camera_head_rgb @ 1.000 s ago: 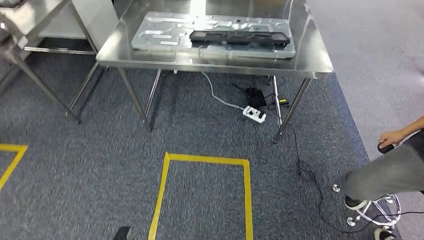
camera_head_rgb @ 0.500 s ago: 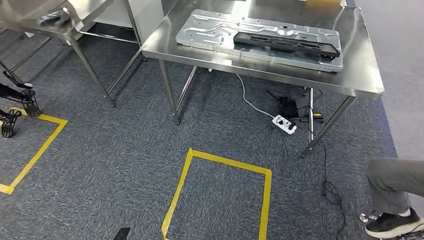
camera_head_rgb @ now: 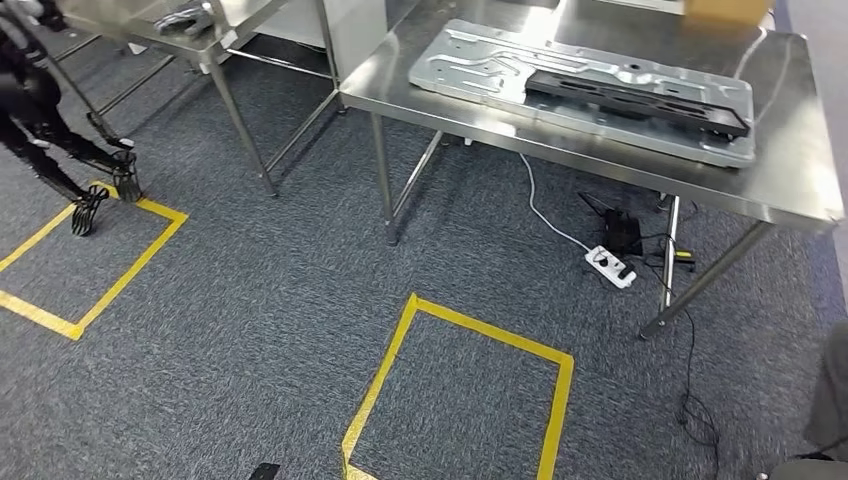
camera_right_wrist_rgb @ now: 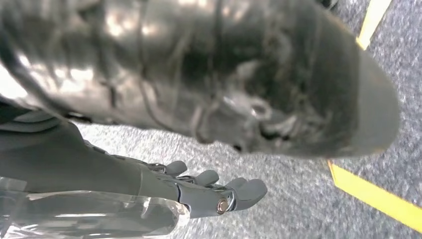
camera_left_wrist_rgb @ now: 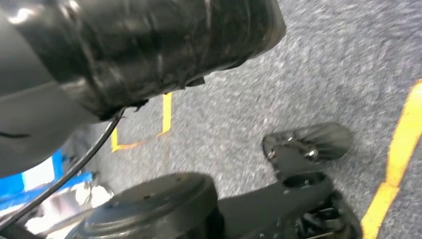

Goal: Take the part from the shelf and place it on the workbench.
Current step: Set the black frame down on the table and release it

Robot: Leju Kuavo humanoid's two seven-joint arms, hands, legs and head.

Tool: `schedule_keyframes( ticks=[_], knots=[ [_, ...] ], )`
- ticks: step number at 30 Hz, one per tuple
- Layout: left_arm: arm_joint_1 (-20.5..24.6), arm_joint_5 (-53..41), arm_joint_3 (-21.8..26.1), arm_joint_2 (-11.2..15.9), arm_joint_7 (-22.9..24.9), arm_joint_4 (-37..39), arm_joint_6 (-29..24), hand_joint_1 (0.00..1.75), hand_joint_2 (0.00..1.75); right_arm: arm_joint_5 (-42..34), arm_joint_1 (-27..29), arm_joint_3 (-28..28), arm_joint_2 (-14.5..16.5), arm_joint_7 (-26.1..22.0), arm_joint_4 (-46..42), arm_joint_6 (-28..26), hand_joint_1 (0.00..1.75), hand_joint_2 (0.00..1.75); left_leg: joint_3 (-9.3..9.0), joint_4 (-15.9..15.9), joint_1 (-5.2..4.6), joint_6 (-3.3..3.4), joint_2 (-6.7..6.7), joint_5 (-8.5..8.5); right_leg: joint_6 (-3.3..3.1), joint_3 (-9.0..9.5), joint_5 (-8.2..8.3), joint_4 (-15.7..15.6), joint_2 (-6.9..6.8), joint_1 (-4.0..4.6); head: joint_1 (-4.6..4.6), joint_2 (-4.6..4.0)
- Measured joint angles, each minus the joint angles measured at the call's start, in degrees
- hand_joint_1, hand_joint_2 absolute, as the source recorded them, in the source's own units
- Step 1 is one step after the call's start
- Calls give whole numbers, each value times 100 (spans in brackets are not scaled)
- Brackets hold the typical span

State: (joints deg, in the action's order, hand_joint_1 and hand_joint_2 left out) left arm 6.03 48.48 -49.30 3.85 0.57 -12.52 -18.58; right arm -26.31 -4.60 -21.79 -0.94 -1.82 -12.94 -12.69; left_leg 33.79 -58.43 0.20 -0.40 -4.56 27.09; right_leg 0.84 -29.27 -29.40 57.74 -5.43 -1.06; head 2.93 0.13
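Grey carpet (camera_head_rgb: 250, 300) with yellow tape squares (camera_head_rgb: 460, 390), steel counter (camera_head_rgb: 800, 180) ahead of you now further right since the camera swung left; black part (camera_head_rgb: 635, 100) on the metal panel (camera_head_rgb: 500, 60), long axis left-right along it; right robot hand (camera_right_wrist_rgb: 209, 191) empty, fingers extended; left: cannot tell.

— What is sitting on the workbench (camera_head_rgb: 792, 182)?
— A wide silver metal plate (camera_head_rgb: 480, 62) is lying flat across its top, taking up most of the length.
— And the black part (camera_head_rgb: 640, 100)?
— It is a long, narrow, slotted bar, and it is resting flat on the plate, running lengthwise toward the workbench's right end.
— Is anything hanging over the workbench's edge?
— No, both are lying fully on the steel top, inside its edges.
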Motion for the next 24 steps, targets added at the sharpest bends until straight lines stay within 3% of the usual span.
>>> schedule_keyframes(
  ticks=[3, 4, 5, 7, 8, 9, 10, 11, 13, 15, 16, 17, 18, 19, 21, 22, 24],
  knots=[
    [0, -81, -64, -7, -21, 0, -20, 0, 0, -38, -12, 0, 3, 58, 1, -80, 0, 0, 19, 2, 9, 63, 101, -12, 35, 25, -9, -13, -60, 3, -13, 0],
    [-7, -124, -129, -19, -34, 0, -33, 0, 0, -62, -22, 0, 7, 89, 2, -123, 0, 0, 18, 16, 16, 125, 194, -24, 69, 7, -100, 80, 20, -8, -30, 0],
    [-9, -162, -195, -31, -46, 0, -46, 0, 0, -83, -29, 0, 10, 115, 3, -160, 0, 0, 18, 30, 20, 186, 292, -33, 99, -66, -248, 285, 135, -17, -49, 0],
    [-5, -192, -299, -50, -60, 0, -61, 0, 0, -104, -24, 0, 17, 133, 9, -189, 0, 0, 11, 66, 27, 286, 492, -59, 131, -403, -669, 1054, 435, -29, -80, 0],
    [1, -193, -321, -52, -61, 0, -64, 0, 0, -108, -14, 0, 20, 133, 13, -189, 0, 0, 14, 64, 17, 296, 567, -59, 123, -593, -796, 1421, 485, -18, -84, 0],
    [2, -193, -344, -55, -61, 0, -66, 0, 0, -112, -7, 0, 24, 134, 16, -189, 0, 0, 13, 61, 6, 301, 651, -59, 112, -720, -813, 1635, 509, -8, -83, 0],
    [-1, -193, -366, -58, -61, 0, -67, 0, 0, -116, -3, 1, 28, 134, 19, -189, 0, 0, 8, 54, -5, 302, 742, -58, 93, -751, -709, 1627, 527, 1, -82, 0],
    [-3, -193, -386, -61, -61, 0, -67, 0, 0, -119, -1, 1, 30, 134, 21, -189, 0, 0, 2, 46, -12, 301, 833, -58, 66, -677, -502, 1390, 559, 7, -82, 0],
    [-2, -199, -416, -74, -61, 0, -68, 0, 0, -123, 2, 2, 25, 137, 30, -194, 0, 0, 6, 22, -24, 289, 997, -54, -7, -391, -70, 619, 803, 10, -81, 0],
    [10, -253, -436, -96, -61, 0, -84, 0, 0, -152, 1, 2, 18, 161, 41, -249, 0, 0, 49, 4, -13, 245, 1137, -65, -45, -228, 79, 160, 1028, 14, -76, 0],
    [10, -309, -457, -108, -61, 0, -100, 0, 0, -181, -7, 2, 23, 191, 46, -305, 0, 0, 72, 7, -2, 209, 1205, -81, -54, -215, 64, 108, 1047, 21, -74, 0],
    [6, -367, -487, -117, -62, 0, -119, 0, 0, -214, -18, 3, 40, 220, 46, -369, 0, 0, 89, 22, 10, 170, 1278, -100, -65, -199, 76, 81, 981, 22, -74, 0],
    [-8, -423, -520, -127, -69, 0, -137, 0, 44, -242, -27, 3, 69, 247, 46, -434, 0, 0, 101, 19, 11, 136, 1276, -102, -88, -174, 93, 51, 902, 15, -75, 0],
    [-17, -461, -550, -136, -87, 0, -150, 0, 87, -261, -30, 4, 98, 262, 48, -487, 0, 0, 133, -41, 0, 104, 1178, -61, -118, -144, 112, 16, 827, -1, -58, 0],
    [-8, -518, -603, -155, -178, 0, -160, 0, 175, -282, -16, 6, 158, 265, 50, -576, 0, 0, 353, -489, -5, 49, 806, 197, -176, -102, 136, -35, 648, -13, -6, 0],
    [5, -548, -636, -168, -245, 0, -158, 0, 175, -297, -7, 7, 183, 256, 51, -613, 0, 0, 534, -850, 7, 18, 645, 375, -194, -98, 135, -40, 562, -4, 21, 0],
    [22, -611, -711, -190, -373, 0, -145, 0, 175, -345, 0, 7, 243, 227, 52, -680, 0, 0, 830, -1445, 44, -32, 526, 577, -205, -95, 121, -36, 380, 11, 29, 0]
  ],
)
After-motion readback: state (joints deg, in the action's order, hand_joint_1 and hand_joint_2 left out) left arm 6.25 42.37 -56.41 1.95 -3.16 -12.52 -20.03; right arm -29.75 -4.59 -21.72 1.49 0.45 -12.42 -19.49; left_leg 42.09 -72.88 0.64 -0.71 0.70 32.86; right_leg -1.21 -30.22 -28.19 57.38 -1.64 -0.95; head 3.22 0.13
